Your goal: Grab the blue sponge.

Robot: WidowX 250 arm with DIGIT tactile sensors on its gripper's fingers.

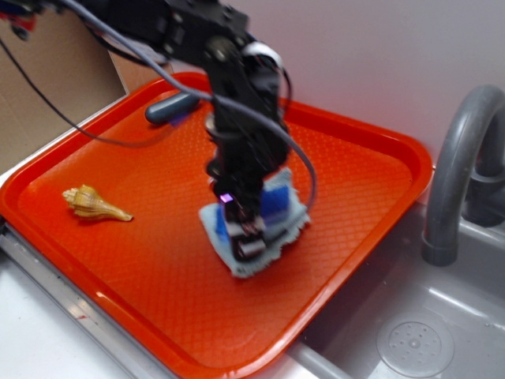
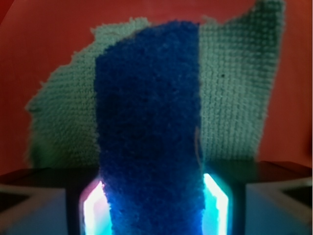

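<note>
The black robot hand [image 1: 246,229] is lowered straight down over the bright royal-blue porous sponge block [image 2: 149,137], which is seen in the wrist view filling the gap between the two glowing pads [image 2: 93,210]. Whether the sponge is already squeezed cannot be told; the pads look to be at it or very near it on both sides. The sponge is found lying on a pale blue frayed knitted cloth [image 2: 234,93]. For a clean grab, the squeeze should be kept on the sponge's long flanks, and the cloth beneath should be left out of the pinch. All of it is carried by a shallow orange plastic tray [image 1: 355,205], where a tan spiral seashell [image 1: 95,204] and a dark grey-blue oval pebble-like object [image 1: 170,108] are also held, well apart.
</note>
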